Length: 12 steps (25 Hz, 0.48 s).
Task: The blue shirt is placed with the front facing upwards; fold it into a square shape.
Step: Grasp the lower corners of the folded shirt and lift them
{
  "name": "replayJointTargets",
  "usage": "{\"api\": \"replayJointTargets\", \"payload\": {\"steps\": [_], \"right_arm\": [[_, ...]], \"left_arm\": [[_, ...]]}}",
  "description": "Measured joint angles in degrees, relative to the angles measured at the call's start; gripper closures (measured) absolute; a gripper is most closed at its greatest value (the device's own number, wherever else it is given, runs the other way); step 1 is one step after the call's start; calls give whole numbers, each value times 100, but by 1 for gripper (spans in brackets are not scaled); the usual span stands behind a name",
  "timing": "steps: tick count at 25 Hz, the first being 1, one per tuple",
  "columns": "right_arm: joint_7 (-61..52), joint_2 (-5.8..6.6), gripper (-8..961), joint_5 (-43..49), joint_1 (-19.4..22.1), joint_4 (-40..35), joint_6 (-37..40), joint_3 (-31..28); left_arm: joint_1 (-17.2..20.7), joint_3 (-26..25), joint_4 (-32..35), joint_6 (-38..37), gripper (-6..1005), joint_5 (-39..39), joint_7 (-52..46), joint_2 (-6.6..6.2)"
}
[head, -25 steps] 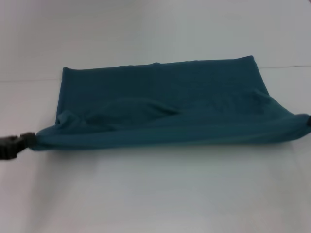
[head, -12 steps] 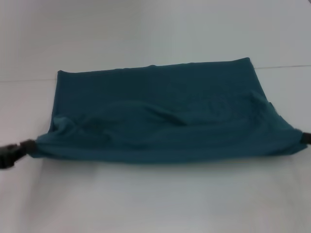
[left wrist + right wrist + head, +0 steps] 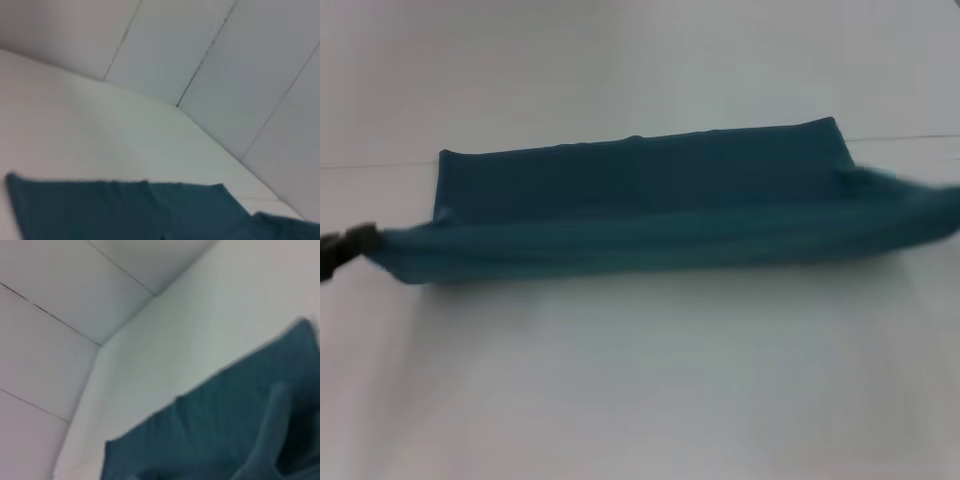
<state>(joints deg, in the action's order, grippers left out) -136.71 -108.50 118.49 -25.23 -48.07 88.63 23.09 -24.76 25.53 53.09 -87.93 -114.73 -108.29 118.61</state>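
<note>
Blue shirt [image 3: 650, 215] stretched from left hand [image 3: 342, 250]; right hand unseen.

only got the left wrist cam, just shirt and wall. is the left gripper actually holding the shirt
Observer: Yes. In the head view the left gripper pinches the shirt at its near left corner.
Operator: and the right gripper
Observer: It is not in any view. The shirt's near edge runs taut off the head view's right side.
Operator: near edge up or dragging
Observer: Up. It hangs raised above the table, with a shadow under it.
</note>
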Motion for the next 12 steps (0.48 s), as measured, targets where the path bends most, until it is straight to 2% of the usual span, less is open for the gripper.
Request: {"api": "replayJointTargets", "payload": {"steps": [1, 4, 9, 12], "right_arm": [[113, -89, 949, 44, 251, 70, 21, 32], [269, -135, 949, 53, 467, 210, 28, 42], [573, -128, 949, 96, 728, 580, 27, 48], [658, -178, 949, 249, 760, 633, 58, 46]], "left_arm": [[114, 0, 0, -25, 970, 25, 41, 33], [480, -2, 1, -229, 970, 163, 146, 93], [832, -42, -105, -574, 970, 322, 447, 151], [944, -69, -281, -706, 970, 331, 677, 161]]}}
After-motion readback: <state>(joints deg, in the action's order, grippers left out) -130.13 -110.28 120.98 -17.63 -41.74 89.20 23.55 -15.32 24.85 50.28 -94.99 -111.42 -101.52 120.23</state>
